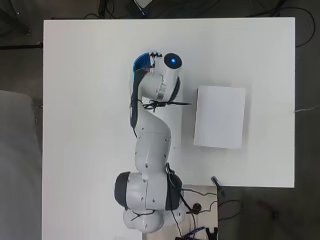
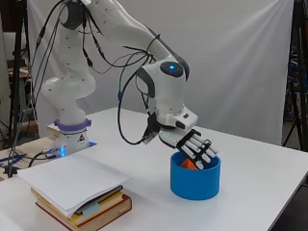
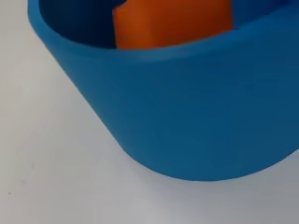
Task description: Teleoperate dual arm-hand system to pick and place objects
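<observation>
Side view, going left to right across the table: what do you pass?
Arm base → stack of books topped with white paper → blue bowl, with the hand reaching into it over an orange object.

Arm up from the base at the table edge, arching high, then bending down at the wrist. Hand hanging low beneath the wrist, angled down and away from the base. Fingers roughly straight, lying side by side, not curled round anything visible. From overhead, hand partly hidden beneath the wrist. Nothing of the hand in the wrist view.
</observation>
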{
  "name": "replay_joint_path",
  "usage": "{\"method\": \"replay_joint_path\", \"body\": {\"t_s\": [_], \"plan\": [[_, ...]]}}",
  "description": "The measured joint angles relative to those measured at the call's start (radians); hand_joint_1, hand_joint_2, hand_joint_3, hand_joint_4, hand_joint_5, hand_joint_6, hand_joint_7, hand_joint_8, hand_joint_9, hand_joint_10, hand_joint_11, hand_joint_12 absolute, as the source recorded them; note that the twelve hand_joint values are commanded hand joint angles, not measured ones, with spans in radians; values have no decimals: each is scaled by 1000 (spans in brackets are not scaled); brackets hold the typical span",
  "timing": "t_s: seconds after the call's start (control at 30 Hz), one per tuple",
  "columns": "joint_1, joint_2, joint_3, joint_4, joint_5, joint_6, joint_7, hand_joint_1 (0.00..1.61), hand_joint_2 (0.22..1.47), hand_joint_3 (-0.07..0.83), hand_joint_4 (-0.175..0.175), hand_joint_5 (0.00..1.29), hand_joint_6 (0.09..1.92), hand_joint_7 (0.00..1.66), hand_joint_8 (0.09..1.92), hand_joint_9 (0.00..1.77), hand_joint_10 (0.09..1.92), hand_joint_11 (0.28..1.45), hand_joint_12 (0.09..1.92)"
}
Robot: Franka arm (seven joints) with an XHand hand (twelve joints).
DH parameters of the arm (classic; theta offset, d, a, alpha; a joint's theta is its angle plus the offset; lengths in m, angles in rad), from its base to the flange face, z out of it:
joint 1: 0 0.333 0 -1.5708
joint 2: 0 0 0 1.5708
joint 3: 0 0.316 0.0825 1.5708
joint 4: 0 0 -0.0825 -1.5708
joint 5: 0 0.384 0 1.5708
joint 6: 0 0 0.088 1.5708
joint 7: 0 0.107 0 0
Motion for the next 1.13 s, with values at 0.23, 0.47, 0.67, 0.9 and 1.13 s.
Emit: {"method": "replay_joint_path", "body": {"t_s": [0.23, 0.47, 0.67, 0.9, 1.13], "plan": [[-2, -41, 11, 13, -45, 17, 148, 48, 991, 1, 43, 126, 87, 243, 87, 383, 87, 474, 87], [-12, -227, 39, 47, -135, -76, 121, 64, 913, -20, 67, 216, 87, 320, 87, 435, 87, 472, 87], [-19, -417, 75, 100, -208, -205, 149, 123, 920, -5, 69, 234, 87, 306, 87, 432, 87, 465, 87], [-27, -570, 123, 148, -288, -371, 201, 192, 952, 8, 65, 212, 87, 285, 87, 420, 87, 452, 87], [-34, -606, 125, 140, -341, -395, 243, 205, 1010, 19, 61, 223, 87, 288, 87, 417, 87, 442, 87]]}}
